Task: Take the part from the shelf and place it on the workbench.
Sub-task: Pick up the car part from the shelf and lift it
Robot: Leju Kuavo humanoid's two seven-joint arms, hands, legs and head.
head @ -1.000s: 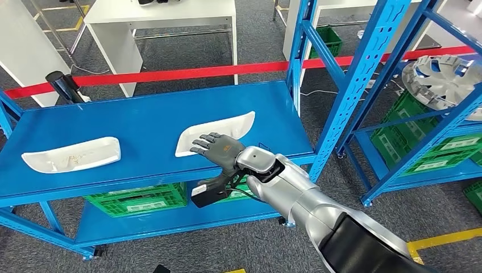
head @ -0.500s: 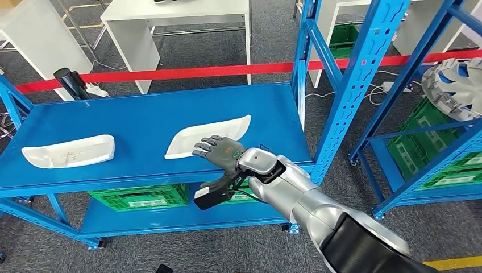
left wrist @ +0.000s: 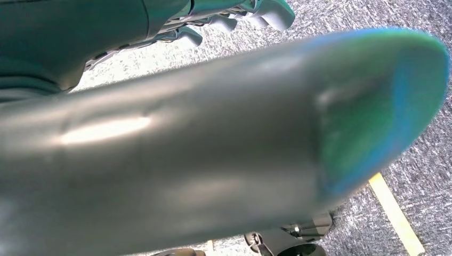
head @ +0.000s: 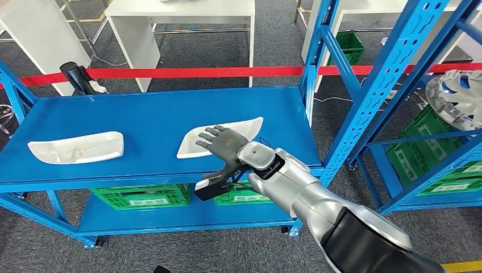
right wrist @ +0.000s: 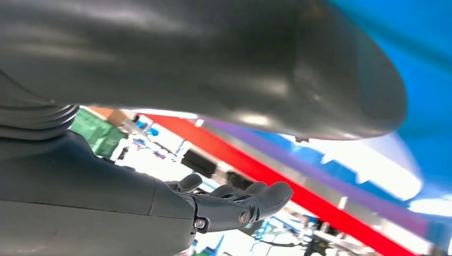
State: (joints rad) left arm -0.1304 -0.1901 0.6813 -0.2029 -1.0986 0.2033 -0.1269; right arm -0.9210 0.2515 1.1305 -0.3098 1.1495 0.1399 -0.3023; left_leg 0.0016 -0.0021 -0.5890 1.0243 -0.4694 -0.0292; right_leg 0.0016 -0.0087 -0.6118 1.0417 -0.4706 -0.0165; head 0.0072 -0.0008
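From the head view, my right hand (head: 223,143) reaches over the blue shelf (head: 148,122) with its fingers spread and stretched out flat, gripping nothing. It hovers at the near edge of a white part (head: 241,126), the fingertips over the part's left half; I cannot tell whether they touch it. That part lies on the shelf's top level, right of the middle and near the front edge. A second white part (head: 77,148) lies on the same level, well apart to the left. Green crates (head: 142,196) sit on the lower level. A red tape (head: 187,72) runs behind the shelf, with a white table (head: 176,14) beyond it. To the right, a second blue rack holds a silver wheel cover (head: 457,96) above more green crates.

In the left wrist view, my thick grey thumb (left wrist: 224,144) is blurred and close to the camera, above grey carpet (left wrist: 421,154) with a yellow line. A few fingertips (left wrist: 266,13) show at the edge; I cannot tell how my left hand stands.

In the right wrist view, my thumb (right wrist: 213,58) looms across the picture, and my darker fingers (right wrist: 234,205) extend straight with nothing between them. Blue shelf surface and the red tape show blurred behind.
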